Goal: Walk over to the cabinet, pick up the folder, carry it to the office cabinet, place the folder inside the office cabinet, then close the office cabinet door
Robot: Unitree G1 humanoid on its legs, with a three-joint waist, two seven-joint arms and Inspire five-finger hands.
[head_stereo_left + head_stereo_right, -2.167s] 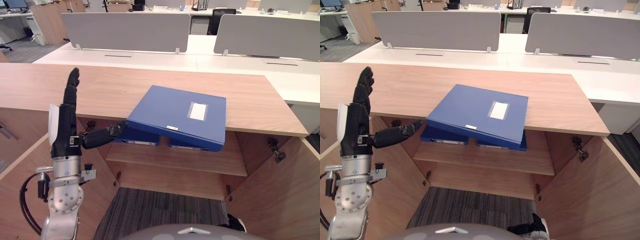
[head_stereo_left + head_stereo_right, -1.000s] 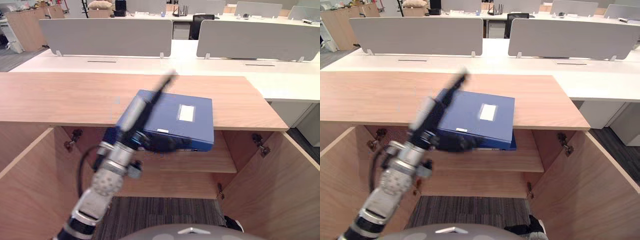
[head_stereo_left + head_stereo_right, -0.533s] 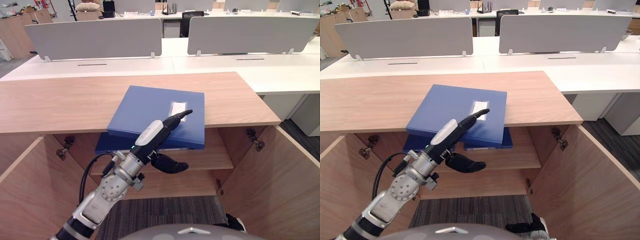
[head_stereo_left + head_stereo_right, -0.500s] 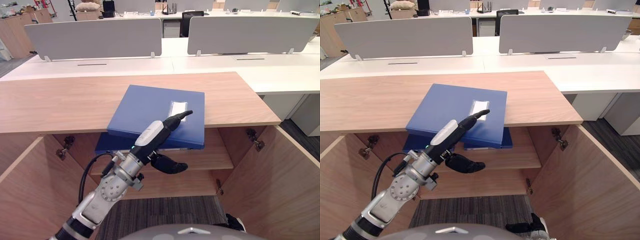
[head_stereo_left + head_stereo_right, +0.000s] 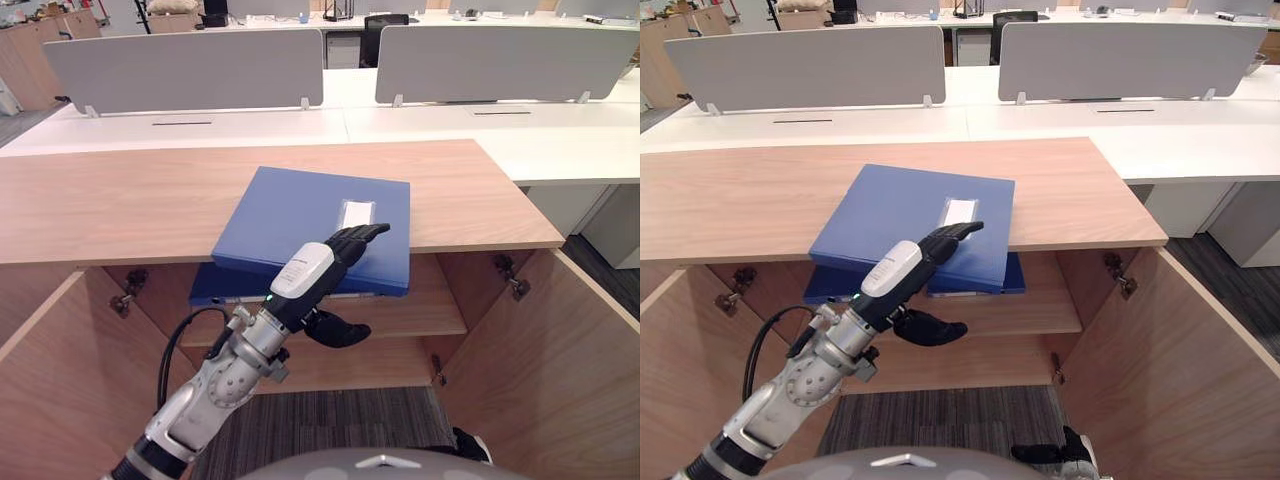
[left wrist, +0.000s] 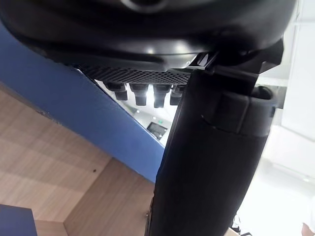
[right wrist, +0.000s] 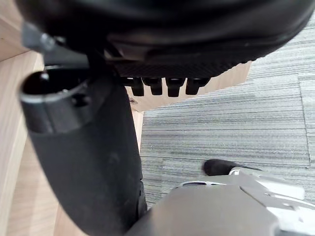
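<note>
A blue folder with a white label lies flat on the wooden cabinet top, its near edge jutting past the front. My left hand reaches over that edge. Its straight fingers hover over the cover by the label, and the thumb hangs below the folder, apart from it. In the left wrist view the folder's blue underside slants past the thumb. My right hand hangs low over the grey carpet, fingers relaxed and holding nothing.
Another blue folder lies on the shelf inside the open cabinet. Both wooden doors stand open, one at the left and one at the right. White desks with grey partitions stand behind the cabinet.
My left hand swung from raised at the left to the folder's near edge. In the last half second it rolled slightly, its fingers still off the cover. The view has shifted slightly.
</note>
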